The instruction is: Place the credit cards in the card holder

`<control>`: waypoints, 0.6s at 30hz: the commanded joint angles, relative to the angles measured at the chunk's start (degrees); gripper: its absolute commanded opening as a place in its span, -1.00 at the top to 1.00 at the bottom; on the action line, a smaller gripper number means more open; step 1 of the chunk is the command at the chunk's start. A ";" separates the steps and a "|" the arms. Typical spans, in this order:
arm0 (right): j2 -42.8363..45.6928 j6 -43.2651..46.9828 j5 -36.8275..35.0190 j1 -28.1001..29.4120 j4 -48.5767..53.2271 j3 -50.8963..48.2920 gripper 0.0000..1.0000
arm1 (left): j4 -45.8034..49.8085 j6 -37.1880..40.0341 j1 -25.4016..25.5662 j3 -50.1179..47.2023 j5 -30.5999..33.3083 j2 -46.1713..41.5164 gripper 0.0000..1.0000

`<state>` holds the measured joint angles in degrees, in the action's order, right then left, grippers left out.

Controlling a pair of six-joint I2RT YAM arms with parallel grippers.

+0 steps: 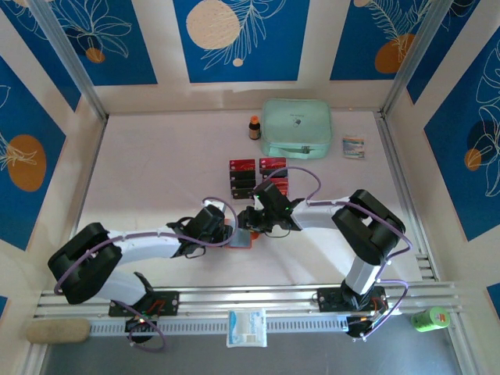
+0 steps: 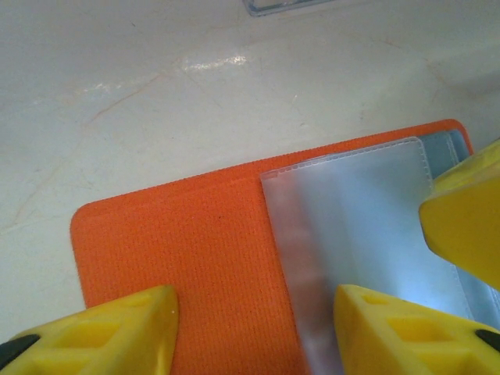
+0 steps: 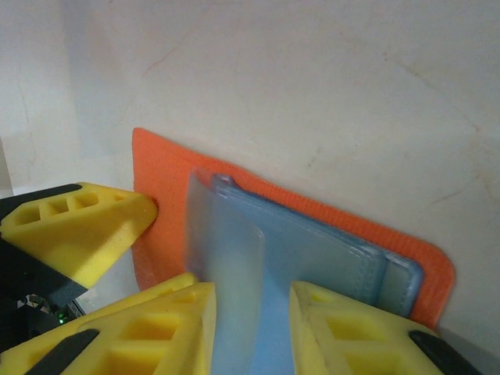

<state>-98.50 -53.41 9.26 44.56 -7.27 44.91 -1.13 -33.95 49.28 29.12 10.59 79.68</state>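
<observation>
Jaws apart, the left gripper (image 2: 254, 303) steadies the open card holder (image 2: 180, 250) so the right gripper (image 3: 254, 295) can work its clear sleeve (image 3: 234, 234), though whether those jaws clamp it cannot be told.

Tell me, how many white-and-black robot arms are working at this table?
2. The left arm reaches in from the left, the right arm from the right; both meet at the small orange fabric wallet.

Orange card holder (image 2: 180, 250), finely ribbed weave, pale grey-blue within. Red and black credit cards (image 1: 258, 176). Yellow left gripper (image 2: 254, 305). Mint-green pouch (image 1: 296, 125). Blue wall panels (image 1: 351, 47), white leaves, orange discs.
</observation>
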 commanded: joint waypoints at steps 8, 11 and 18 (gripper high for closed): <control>-0.25 0.62 3.90 0.17 0.43 2.91 0.50 | 2.35 0.25 0.47 -0.40 -1.98 -0.54 -0.17; 0.15 0.32 4.31 0.35 0.34 3.00 0.48 | 3.26 0.16 0.47 -0.14 -1.56 -2.00 -0.27; 1.62 -0.77 4.68 1.30 0.37 3.19 0.38 | 7.07 -0.54 0.12 0.63 1.63 -10.69 -0.67</control>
<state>-98.48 -53.76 12.25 45.08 -7.27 46.83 2.98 -34.02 49.30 29.15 10.28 72.86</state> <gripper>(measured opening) 0.305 0.818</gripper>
